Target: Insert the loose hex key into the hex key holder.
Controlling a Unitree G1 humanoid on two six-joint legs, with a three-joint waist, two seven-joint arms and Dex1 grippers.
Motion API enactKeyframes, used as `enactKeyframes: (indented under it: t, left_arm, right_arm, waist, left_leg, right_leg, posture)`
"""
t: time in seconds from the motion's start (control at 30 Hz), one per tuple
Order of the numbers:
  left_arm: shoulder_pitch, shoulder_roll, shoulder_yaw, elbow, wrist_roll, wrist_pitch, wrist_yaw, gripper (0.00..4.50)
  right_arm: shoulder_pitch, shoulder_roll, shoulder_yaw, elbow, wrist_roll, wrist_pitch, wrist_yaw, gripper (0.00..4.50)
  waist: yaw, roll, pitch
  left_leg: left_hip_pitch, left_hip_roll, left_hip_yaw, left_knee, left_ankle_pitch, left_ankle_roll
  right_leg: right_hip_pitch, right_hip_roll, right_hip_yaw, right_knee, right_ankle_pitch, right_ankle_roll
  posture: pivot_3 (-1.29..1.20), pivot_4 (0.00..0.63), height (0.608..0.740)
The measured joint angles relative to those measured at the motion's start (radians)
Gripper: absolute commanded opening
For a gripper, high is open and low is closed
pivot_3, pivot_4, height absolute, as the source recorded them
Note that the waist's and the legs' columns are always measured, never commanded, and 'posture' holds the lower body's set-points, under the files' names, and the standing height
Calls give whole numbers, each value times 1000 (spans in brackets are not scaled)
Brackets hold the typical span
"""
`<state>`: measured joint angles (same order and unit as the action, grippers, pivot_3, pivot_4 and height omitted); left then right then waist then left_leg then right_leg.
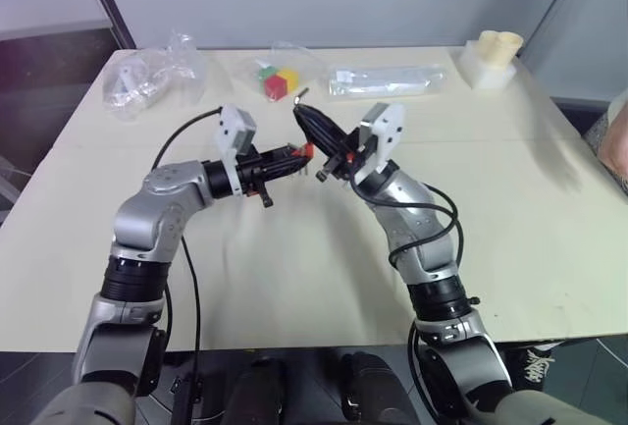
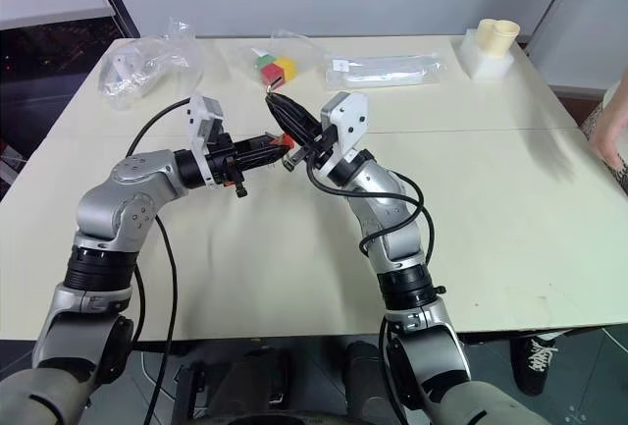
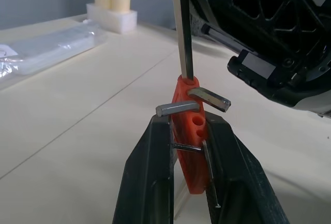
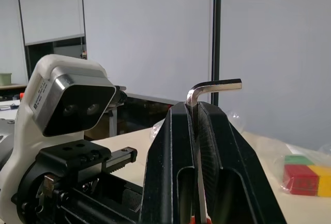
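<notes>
Above the counter our left fingers pinch the holder steady, holes exposed; our right fingers pinch the key, descending from twelve o'clock into its top.

The two eye views look forward and down from head height over the table; each wrist view sits close behind its own fingers, near level; all four share the hex key holder.
</notes>
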<state>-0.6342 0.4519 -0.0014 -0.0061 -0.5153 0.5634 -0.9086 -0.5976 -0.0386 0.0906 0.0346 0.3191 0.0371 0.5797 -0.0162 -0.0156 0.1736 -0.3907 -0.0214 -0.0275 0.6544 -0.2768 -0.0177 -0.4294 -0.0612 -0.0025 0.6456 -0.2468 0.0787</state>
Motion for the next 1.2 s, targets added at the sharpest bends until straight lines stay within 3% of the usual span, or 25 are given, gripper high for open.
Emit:
enactKeyframes:
  t: [0.97, 1.07, 1.2]
  left_arm:
    - [-1, -6, 37, 12, -38, 17, 40, 282]
    - [0, -6, 36, 12, -38, 17, 38, 282]
    - [0, -4, 36, 12, -38, 17, 36, 282]
  right_arm:
    - [-7, -23, 4, 0, -1, -3, 0, 43]
    - [-6, -30, 5, 0, -3, 0, 0, 1035]
    - [-1, -43, 5, 0, -4, 11, 1, 3150]
  waist:
    - [0, 0, 0]
    - [0, 0, 0]
    - [0, 0, 0]
  left_leg:
    - [0, 0, 0, 0, 0, 0]
    - [0, 0, 0, 0, 0, 0]
    - [0, 0, 0, 0, 0, 0]
  right_leg:
    - [0, 0, 0, 0, 0, 0]
    - [0, 0, 0, 0, 0, 0]
    - [0, 0, 0, 0, 0, 0]
  posture:
    - [0, 150, 740]
    - [0, 150, 740]
    - [0, 150, 740]
